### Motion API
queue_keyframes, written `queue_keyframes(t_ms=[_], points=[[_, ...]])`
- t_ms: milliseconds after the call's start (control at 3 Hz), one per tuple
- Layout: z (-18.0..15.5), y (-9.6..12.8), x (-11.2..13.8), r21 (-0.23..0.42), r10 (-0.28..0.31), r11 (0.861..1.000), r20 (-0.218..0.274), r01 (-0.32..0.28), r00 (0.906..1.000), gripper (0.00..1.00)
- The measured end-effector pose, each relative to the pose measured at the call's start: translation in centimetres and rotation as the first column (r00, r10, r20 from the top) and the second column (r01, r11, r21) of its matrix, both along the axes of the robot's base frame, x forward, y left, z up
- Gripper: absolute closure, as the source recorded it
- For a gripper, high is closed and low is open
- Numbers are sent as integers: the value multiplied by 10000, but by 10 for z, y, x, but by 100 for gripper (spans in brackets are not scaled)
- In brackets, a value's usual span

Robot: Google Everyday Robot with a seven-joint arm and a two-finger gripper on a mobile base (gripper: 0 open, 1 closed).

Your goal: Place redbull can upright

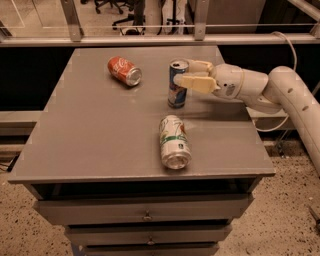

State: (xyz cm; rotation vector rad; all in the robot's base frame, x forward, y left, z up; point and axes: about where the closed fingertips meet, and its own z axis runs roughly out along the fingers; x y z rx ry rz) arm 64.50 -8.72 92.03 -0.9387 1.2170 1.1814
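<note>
Filling most of frame: grey surface [95, 135] atop drawer cabinet [145, 210], lowest drawer cut off at bottom edge. Speckled floor [282, 220] at lower right; metal rail [125, 40] across top, chair bases [112, 6] beyond it cropped. White arm [292, 97] enters from right edge, base out of view. White-and-green can [174, 141] lies on its side at centre, red cola can [124, 71] on its side at upper left. redbull can [176, 94] stands upright at upper centre. Claw [183, 71] grips its top, near finger [197, 82] hiding part of label.

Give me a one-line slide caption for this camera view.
Redbull can upright on the grey table, gripper at its upper part; red can and white-and-green can lie on their sides.
</note>
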Motion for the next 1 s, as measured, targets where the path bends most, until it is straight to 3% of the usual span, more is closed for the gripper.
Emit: queue_keyframes(t_ms=[333, 667, 1000], points=[[-3, -9, -4, -240, 1, 9997, 70, 0, 10000, 0], [-6, -34, -12, -1436, -126, 9895, 295, 167, 9995, 0], [-9, -93, -22, -2781, -793, 9563, 516, 906, 9955, 0]])
